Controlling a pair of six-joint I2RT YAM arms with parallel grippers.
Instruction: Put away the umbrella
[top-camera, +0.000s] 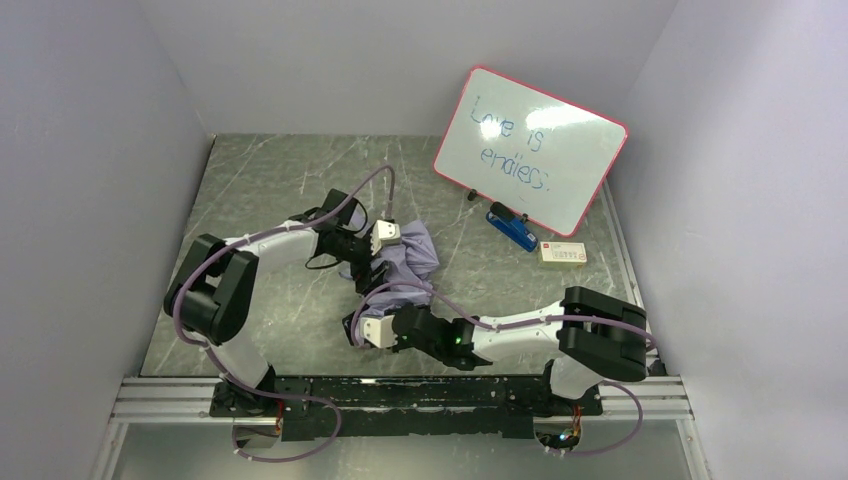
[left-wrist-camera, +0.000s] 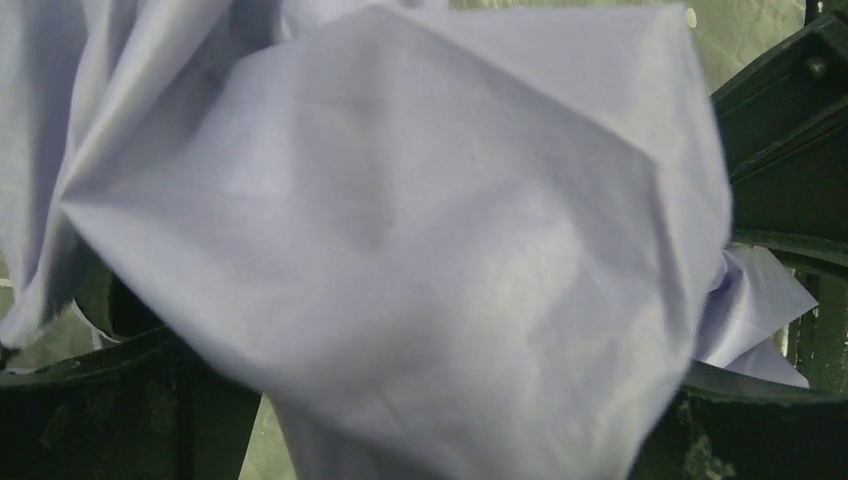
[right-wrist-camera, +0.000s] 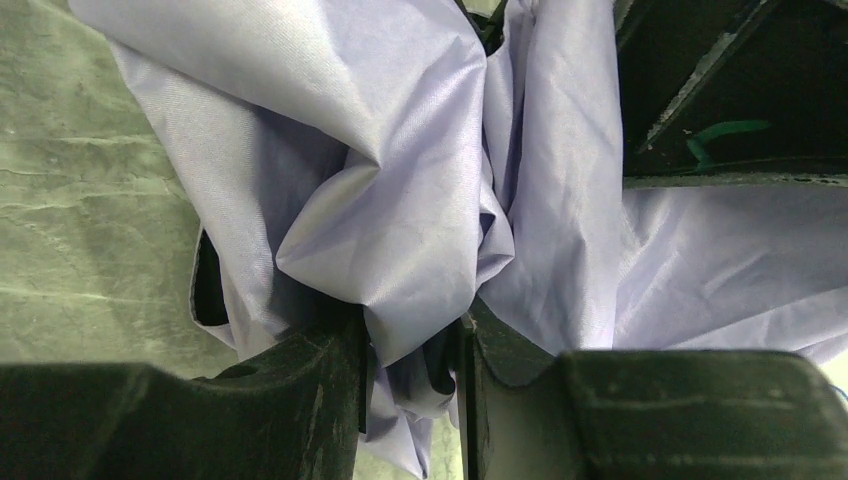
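Right gripper: closed on a fold of the umbrella, as seen between its fingers.
Umbrella: bunched on the table centre, between both arms.
Left gripper: held wide open around the fabric, nothing pinched.
Advice: loose cloth should be gathered tight against the shaft before closing.
Whiteboard: propped behind, well apart.
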